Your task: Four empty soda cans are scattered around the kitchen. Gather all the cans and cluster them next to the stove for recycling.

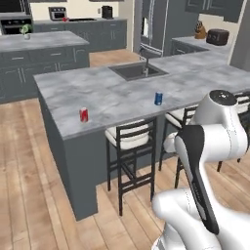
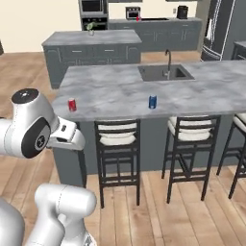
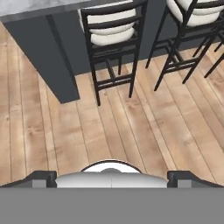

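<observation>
On the island, 2 cans (image 1: pixel 84 114), seemingly far from open jaws.

Grey counter (image 1: pixel 117 97), red can (image 1: pixel 84 114), blue can (image 1: pixel 158 98) upright

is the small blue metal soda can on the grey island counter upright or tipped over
Upright: the small blue metal soda can stands on its base on the grey marbled island counter, near the front edge.

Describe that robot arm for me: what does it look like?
The arm is made of glossy white, rounded segments with dark grey joint caps and a black strip along one link. In the hand view its gripper has two small dark finger tips. No cables are visible.
</observation>
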